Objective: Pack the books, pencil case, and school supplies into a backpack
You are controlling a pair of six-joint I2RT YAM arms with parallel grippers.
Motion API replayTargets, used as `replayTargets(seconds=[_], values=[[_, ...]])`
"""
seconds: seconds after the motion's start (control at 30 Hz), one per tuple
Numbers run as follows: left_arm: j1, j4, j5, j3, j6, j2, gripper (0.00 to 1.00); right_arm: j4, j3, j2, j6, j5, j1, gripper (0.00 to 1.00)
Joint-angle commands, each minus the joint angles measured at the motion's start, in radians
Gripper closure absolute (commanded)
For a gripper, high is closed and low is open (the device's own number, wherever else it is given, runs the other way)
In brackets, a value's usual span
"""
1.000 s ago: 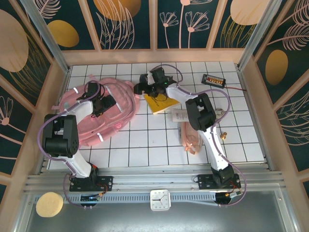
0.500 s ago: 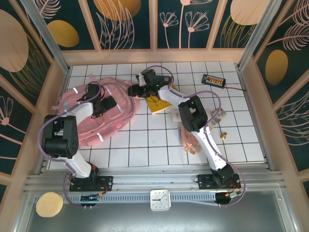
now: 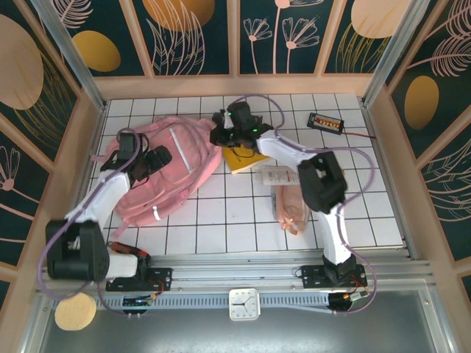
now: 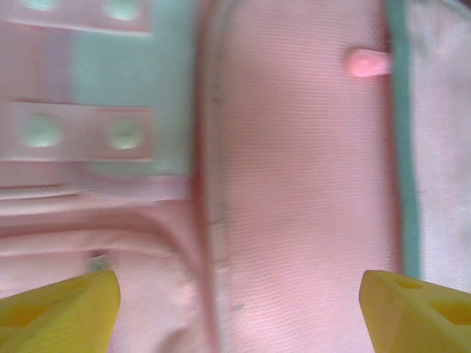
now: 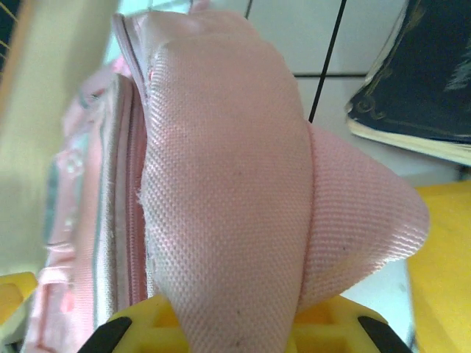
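While the backpack (image 3: 165,173) now lies front-up at centre left, as before, I see my right gripper (image 3: 220,136) pinching its fabric and my left gripper (image 3: 152,159) spread over it.

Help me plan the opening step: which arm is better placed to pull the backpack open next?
Left. The left fingers are open and empty over the backpack, while the right fingers are shut on a fold of its fabric, likely anchoring it.

No text is legible.
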Motion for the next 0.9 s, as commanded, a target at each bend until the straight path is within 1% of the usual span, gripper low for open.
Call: replayTargets(seconds=[0.0,0.07,0.13,0.2,0.3,0.4,0.53,0.6,0.67,0.77,0.8,0.87], values=[[-0.001,-0.089,0.049,-0.087,-0.09,-0.14,0.13,0.131,-0.137,-0.226,0.104,0.127,-0.076,1.0],[0.0,-0.107,0.074,-0.127,-0.132,-0.212,0.02,0.124,-0.234,-0.334,0.155,0.193,-0.077,1.0],[0.0,-0.118,0.105,-0.163,-0.173,-0.268,0.01,0.113,-0.336,-0.428,0.215,0.236,-0.077,1.0],[-0.001,-0.138,0.128,-0.203,-0.207,-0.309,0.01,0.092,-0.441,-0.51,0.284,0.239,-0.051,1.0],[-0.004,-0.152,0.17,-0.284,-0.264,-0.377,0.01,0.067,-0.562,-0.584,0.348,0.244,0.007,1.0],[-0.014,-0.157,0.215,-0.372,-0.328,-0.453,0.01,0.071,-0.632,-0.629,0.38,0.279,0.046,1.0],[-0.054,-0.156,0.257,-0.439,-0.407,-0.507,0.01,0.062,-0.577,-0.62,0.377,0.295,0.054,1.0],[-0.093,-0.123,0.274,-0.472,-0.465,-0.516,0.01,0.05,-0.528,-0.601,0.373,0.289,0.057,1.0],[-0.127,-0.042,0.289,-0.525,-0.543,-0.514,0.01,0.039,-0.498,-0.581,0.378,0.271,0.064,1.0],[-0.133,0.133,0.318,-0.591,-0.647,-0.47,0.01,0.022,-0.48,-0.558,0.383,0.246,0.08,1.0],[-0.137,0.177,0.324,-0.59,-0.661,-0.445,0.01,0.008,-0.476,-0.554,0.379,0.245,0.083,1.0],[-0.139,0.183,0.297,-0.543,-0.629,-0.399,0.01,-0.011,-0.477,-0.546,0.365,0.226,0.077,1.0]])
